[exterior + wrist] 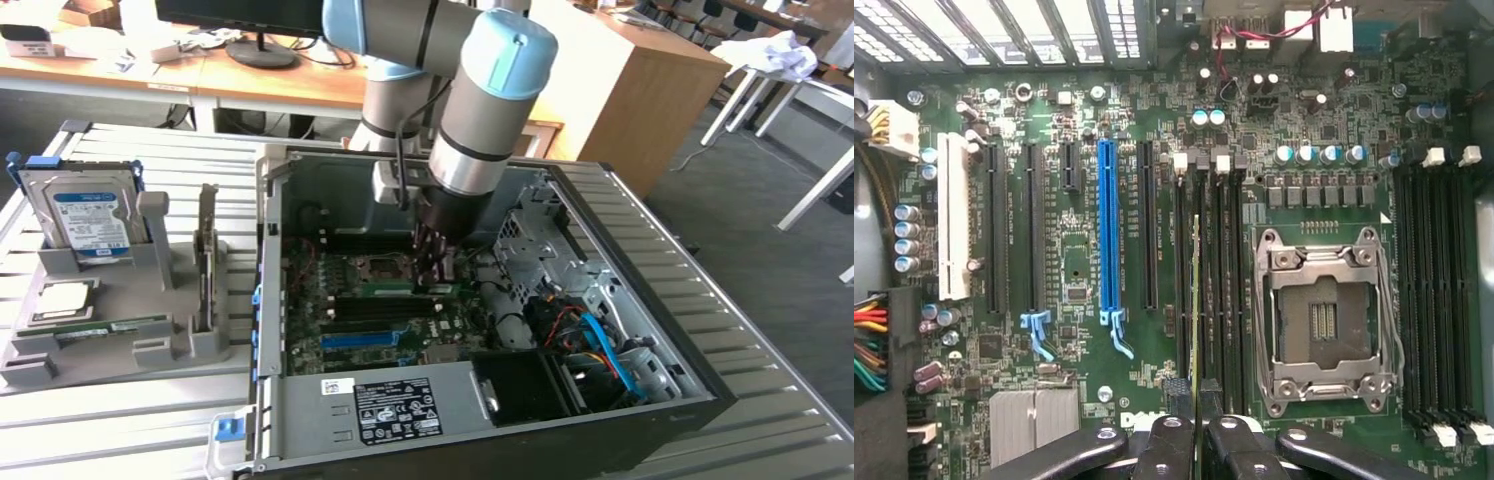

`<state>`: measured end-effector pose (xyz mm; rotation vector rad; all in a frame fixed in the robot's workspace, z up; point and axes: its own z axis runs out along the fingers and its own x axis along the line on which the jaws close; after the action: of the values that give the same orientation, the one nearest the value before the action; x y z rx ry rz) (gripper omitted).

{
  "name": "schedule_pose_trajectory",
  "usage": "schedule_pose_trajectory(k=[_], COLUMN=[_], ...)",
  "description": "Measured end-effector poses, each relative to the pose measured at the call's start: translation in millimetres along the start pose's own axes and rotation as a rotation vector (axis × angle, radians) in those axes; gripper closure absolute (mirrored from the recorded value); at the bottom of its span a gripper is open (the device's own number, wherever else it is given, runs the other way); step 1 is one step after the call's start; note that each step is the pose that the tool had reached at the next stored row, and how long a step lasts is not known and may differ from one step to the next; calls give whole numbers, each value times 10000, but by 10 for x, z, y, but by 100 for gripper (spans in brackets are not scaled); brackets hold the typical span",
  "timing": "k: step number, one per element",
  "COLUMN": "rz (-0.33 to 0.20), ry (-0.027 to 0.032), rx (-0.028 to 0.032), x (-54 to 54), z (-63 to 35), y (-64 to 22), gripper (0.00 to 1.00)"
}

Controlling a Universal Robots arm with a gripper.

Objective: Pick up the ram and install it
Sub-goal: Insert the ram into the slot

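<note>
Wrist view placed the gripper (pixel 1199 440) low over the motherboard (pixel 1074 250), its dark fingers (pixel 1164 445) drawn nearly together and clenched on the ram (pixel 1195 300). The ram was seen edge-on as a thin green strip, held upright and running along the bank of black memory slots (pixel 1209 270) just beside the empty processor socket (pixel 1324 320). Its lower edge was not yet seated in a slot. On the exterior view the gripper (pixel 437 262) was lowered inside the open computer case (pixel 641 300), near the middle of the board.

The insertion step was judged to be in hand: pick-up was complete but the stick was not yet aligned lengthwise over its slot. The next move was judged to call for a shift along the slot to line the stick up, then a straight downward press, with the stick kept parallel to the slot and square to the board, until the end latches close.

White lettering resembling "DELL" (pixel 1122 418) was partly readable on the board near the fingers. A white-and-black label (pixel 394 405) was fixed to the power supply (pixel 454 400); its text was too small to read. In the grey holder (pixel 94 345) at the exterior view's left, a hard drive (pixel 83 215) carried a blue-and-white label, also unreadable.
</note>
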<state>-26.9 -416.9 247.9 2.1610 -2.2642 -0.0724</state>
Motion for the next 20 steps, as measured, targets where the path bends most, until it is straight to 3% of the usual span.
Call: schedule_pose_trajectory(k=[16, 18, 20], rz=[-96, -129, -151], ry=[17, 68, 220], rx=[-1, -1, 5], x=[23, 28, 28], z=[50, 53, 55], y=[159, 172, 177], gripper=[87, 87, 87])
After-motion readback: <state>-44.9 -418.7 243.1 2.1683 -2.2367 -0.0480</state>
